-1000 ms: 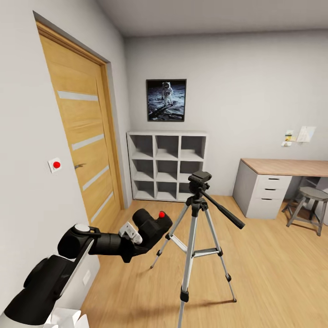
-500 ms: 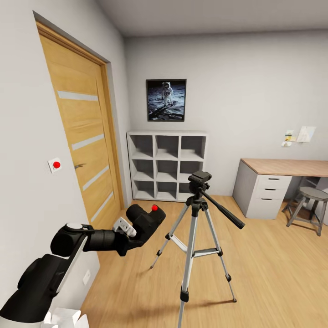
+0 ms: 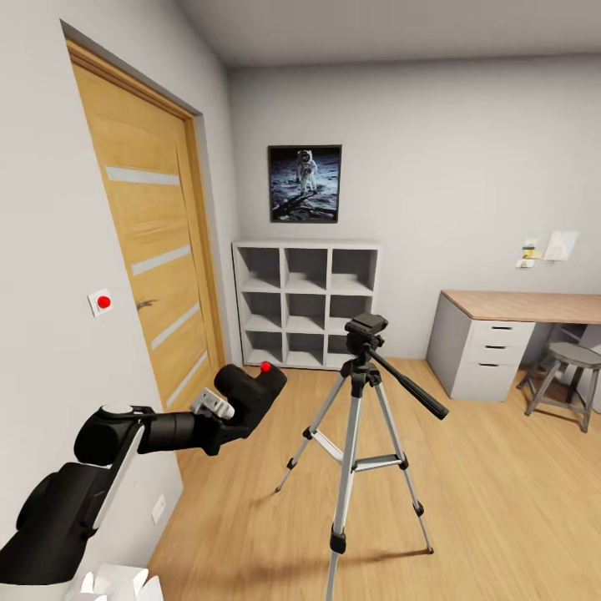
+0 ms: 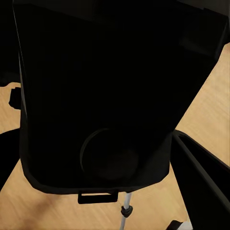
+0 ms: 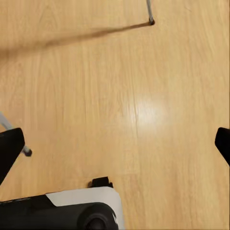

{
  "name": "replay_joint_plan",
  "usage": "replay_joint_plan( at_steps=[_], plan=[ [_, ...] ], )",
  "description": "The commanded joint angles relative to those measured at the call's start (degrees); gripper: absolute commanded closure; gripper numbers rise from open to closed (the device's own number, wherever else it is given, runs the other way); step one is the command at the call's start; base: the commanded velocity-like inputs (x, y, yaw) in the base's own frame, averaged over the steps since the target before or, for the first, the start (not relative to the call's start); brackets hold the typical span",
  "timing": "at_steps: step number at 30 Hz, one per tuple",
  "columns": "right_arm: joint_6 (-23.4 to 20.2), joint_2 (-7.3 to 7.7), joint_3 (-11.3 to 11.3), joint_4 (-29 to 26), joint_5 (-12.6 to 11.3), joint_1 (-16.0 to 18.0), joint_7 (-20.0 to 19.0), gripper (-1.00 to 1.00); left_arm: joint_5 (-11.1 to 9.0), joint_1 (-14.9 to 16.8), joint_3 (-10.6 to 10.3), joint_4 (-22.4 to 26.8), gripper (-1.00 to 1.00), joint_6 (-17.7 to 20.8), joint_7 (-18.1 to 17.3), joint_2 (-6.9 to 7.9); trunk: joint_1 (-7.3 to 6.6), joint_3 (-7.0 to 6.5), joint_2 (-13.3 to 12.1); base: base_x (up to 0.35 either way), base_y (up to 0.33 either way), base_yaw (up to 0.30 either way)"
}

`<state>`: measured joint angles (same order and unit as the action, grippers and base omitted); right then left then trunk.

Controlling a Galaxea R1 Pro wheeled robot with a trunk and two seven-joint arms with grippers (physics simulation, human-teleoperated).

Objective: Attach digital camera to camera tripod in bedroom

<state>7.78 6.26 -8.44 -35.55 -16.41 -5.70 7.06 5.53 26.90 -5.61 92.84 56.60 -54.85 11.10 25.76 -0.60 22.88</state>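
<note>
At the left, by the wooden door [image 3: 154, 250], the left gripper [image 3: 236, 406] is clamped on the digital camera [image 3: 250, 388] — held in the air, red button up, below and left of the tripod's head. The camera tripod [image 3: 359, 434] stands on the wood floor [image 3: 501, 492]. The right gripper [image 5: 115, 143] is spread wide over bare floor — holding nothing.
</note>
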Motion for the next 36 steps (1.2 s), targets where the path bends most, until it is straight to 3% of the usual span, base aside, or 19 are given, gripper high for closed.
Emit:
replay_joint_plan(
  at_steps=[1, 9, 11, 18, 19, 22, 24, 25, 28, 34, 36],
  plan=[
    [0.21, 0.1, -0.47, -0.3, -0.6, -0.02, 0.41, -1.0, 0.48, 0.08, -0.01, 0.03, 1.0, 0.29, -0.56, -0.03, 0.02, 0.01, 0.04, 0.0, 0.0, 0.0],
    [0.34, 0.15, -0.52, -1.21, -0.64, -0.02, -0.14, -1.0, 0.45, 2.13, 0.24, -0.29, 1.0, 3.4, -0.13, -0.16, 0.02, 0.01, 0.04, 0.0, 0.0, 0.0],
    [0.38, 0.16, -1.43, -1.26, -0.64, -0.02, -0.2, -1.0, 0.45, 6.44, 0.5, -0.91, 1.0, 3.4, 0.23, -0.19, 0.02, 0.01, 0.04, 0.0, 0.0, 0.0],
    [0.39, 0.16, -4.87, -1.28, -0.64, -0.02, -0.2, -1.0, 0.45, 14.31, 0.52, -2.02, 1.0, 3.4, 0.23, -0.54, 0.02, 0.01, 0.04, 0.0, 0.0, 0.0],
    [0.39, 0.16, -5.48, -1.28, -0.64, -0.02, -0.18, -1.0, 0.47, 17.23, 0.52, -2.36, 1.0, 3.4, 0.2, -0.79, 0.02, 0.01, 0.04, 0.0, 0.0, 0.0],
    [0.39, 0.16, -5.81, -1.28, -0.64, -0.02, -0.14, -1.0, 0.46, 21.03, 0.52, -3.9, 1.0, 3.4, 0.13, -1.06, 0.02, 0.01, 0.04, 0.0, 0.0, 0.0],
    [0.39, 0.16, -5.91, -1.28, -0.64, -0.02, -0.12, -1.0, 0.48, 24.42, 0.5, -6.84, 1.0, 3.4, 0.17, -2.05, 0.02, 0.01, 0.04, 0.0, 0.0, 0.0],
    [0.39, 0.16, -5.94, -1.28, -0.64, -0.02, -0.12, -1.0, 0.48, 26.9, 0.48, -10.07, 1.0, 3.4, 0.22, -3.28, 0.02, 0.01, 0.04, 0.0, 0.0, 0.0],
    [0.39, 0.16, -5.96, -1.28, -0.64, -0.02, -0.12, -1.0, 0.52, 30.46, 0.44, -15.53, 1.0, 3.4, 0.27, -4.83, 0.02, 0.01, 0.04, 0.0, 0.0, 0.0],
    [0.39, 0.16, -5.97, -1.28, -0.64, -0.02, -0.11, -1.0, 0.53, 35.38, 0.41, -21.23, 1.0, 3.4, 0.32, -6.1, 0.02, 0.01, 0.04, 0.0, 0.0, 0.0],
    [0.39, 0.16, -5.98, -1.28, -0.64, -0.02, -0.11, -1.0, 0.53, 38.83, 0.36, -25.42, 1.0, 3.4, 0.37, -7.22, 0.02, 0.01, 0.04, 0.0, 0.0, 0.0]
  ],
)
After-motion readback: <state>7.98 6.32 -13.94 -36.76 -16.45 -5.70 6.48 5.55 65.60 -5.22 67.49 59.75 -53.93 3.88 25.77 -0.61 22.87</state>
